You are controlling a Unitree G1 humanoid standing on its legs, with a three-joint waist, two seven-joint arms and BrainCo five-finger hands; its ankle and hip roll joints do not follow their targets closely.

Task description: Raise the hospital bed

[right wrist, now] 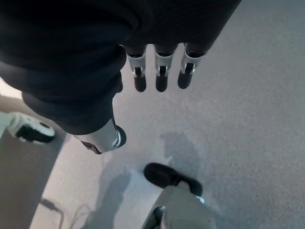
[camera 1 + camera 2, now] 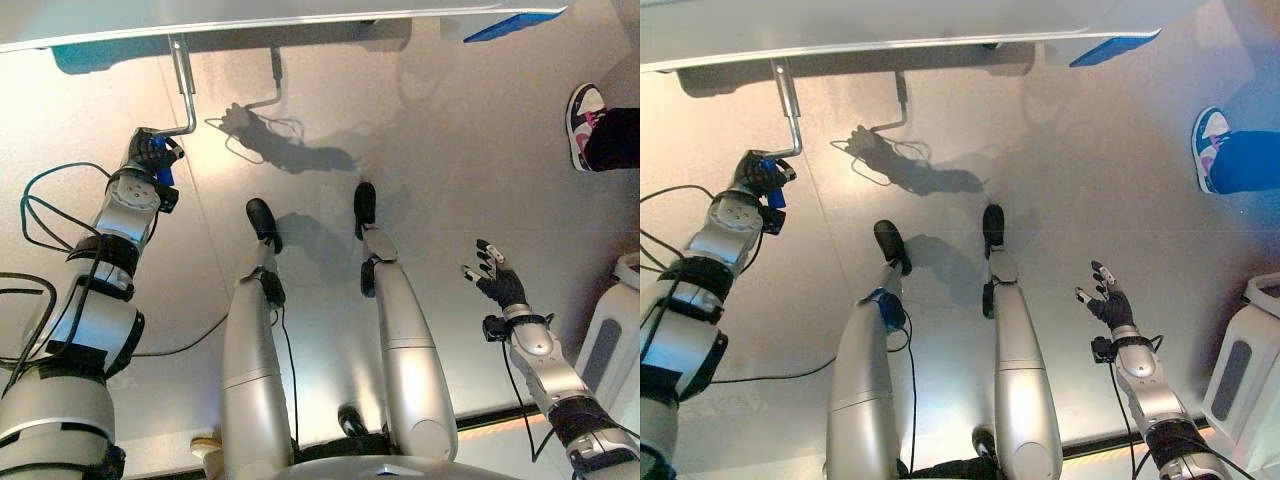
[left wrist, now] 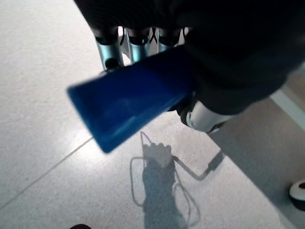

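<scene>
Cranking step under way at the bed's edge

Left hand point(image 2: 152, 152) is curled round the blue grip point(image 3: 128, 106) of the crank handle point(image 2: 183, 85), which juts from under the hospital bed point(image 2: 250, 15) frame. Right hand point(image 2: 497, 277) hangs out to the side with fingers spread, holding nothing. Next, I judge, the crank needs steady turning while the wrist follows its circle.

Bare floor point(image 2: 450, 200) lies open; bed frame point(image 2: 250, 15) overhangs ahead, white unit point(image 2: 615, 340) right.
</scene>
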